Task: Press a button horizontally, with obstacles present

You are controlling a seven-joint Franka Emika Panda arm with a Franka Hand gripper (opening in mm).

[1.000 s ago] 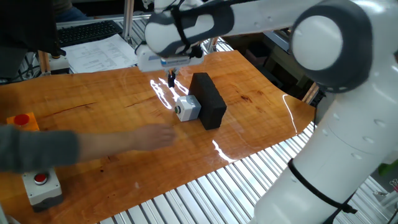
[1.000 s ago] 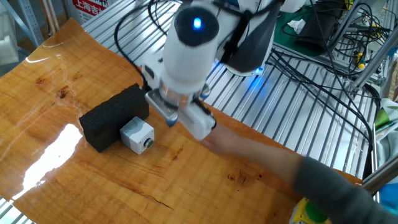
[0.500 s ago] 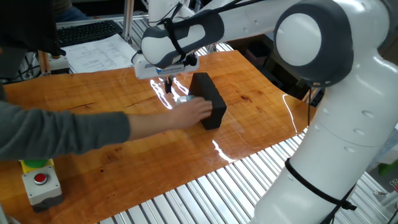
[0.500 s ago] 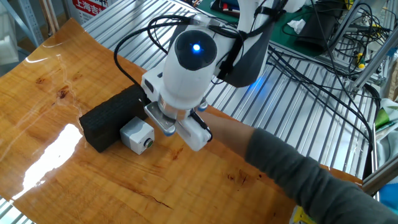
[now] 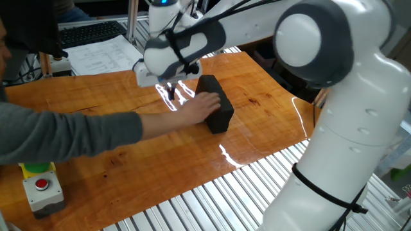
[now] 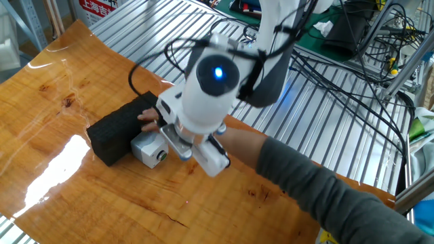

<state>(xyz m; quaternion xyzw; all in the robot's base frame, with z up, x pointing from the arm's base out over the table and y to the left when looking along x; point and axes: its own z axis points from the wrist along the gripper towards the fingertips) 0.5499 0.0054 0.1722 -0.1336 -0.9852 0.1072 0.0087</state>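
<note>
The button box [image 6: 149, 147] is a small light-grey cube with a round dark button facing sideways, standing against the black block [image 6: 116, 129]. In one fixed view a person's hand [image 5: 204, 106] covers the box and rests by the black block [image 5: 217, 109]. The same hand [image 6: 149, 117] touches the block and box top in the other fixed view. My gripper [image 5: 171, 91] hangs just left of the hand, a little above the table. Its fingers show only as a thin dark shape. In the other fixed view my wrist hides them.
The person's grey-sleeved arm [image 5: 70, 131] lies across the wooden table [image 5: 115, 102] from the left. A grey box with a red button [image 5: 42, 191] and a yellow box [image 5: 35, 169] stand at the front left. Metal slats [image 6: 325, 129] and cables lie beyond the table edge.
The person's hand has reached across the table and now lies on the button box and black block. My gripper has shifted slightly left and lower, close to the hand.
</note>
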